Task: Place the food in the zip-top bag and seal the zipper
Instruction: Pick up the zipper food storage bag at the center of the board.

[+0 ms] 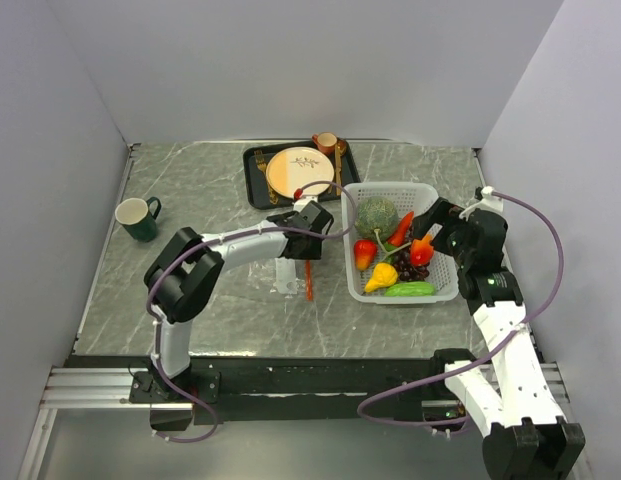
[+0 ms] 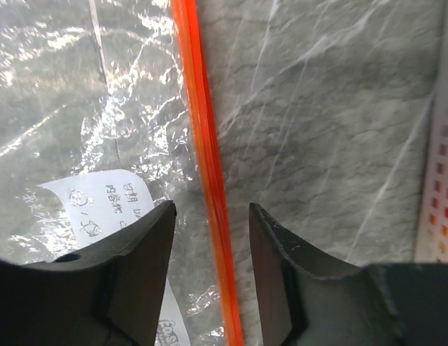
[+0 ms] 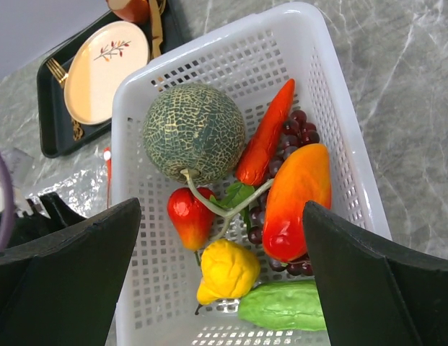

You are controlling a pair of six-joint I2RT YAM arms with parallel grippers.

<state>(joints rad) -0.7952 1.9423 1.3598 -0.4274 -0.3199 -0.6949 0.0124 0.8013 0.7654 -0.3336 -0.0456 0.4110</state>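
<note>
Overhead view of a grey marbled desk (image 1: 190, 180). Lying flat near its middle, a clear zip-top bag (image 2: 79, 108), with the orange-red zipper (image 2: 202, 130) along the mouth turned toward a white mesh basket (image 1: 390, 190) by the right edge.

Poised over that strip, the left gripper (image 2: 211, 209): jaws part-way apart, one on each side of the zipper, not pinching it, probably to lift the mouth open. Hovering above the basket, the right gripper (image 3: 222, 209): spread wide, holding nothing, likely lined up for a pick.

All food in the basket, none bagged: netted green melon (image 3: 195, 133), carrot (image 3: 267, 137), purple grapes (image 3: 299, 126), yellow pear (image 3: 225, 270), green cucumber (image 3: 281, 306), red pieces (image 3: 189, 216).

From the left wrist: crinkled film and a white printed label (image 2: 108, 209) on or in the bag. From overhead: a black tray (image 1: 255, 180) with a plate (image 1: 300, 170) at the far edge, and a green mug (image 1: 140, 218) near the left edge.
</note>
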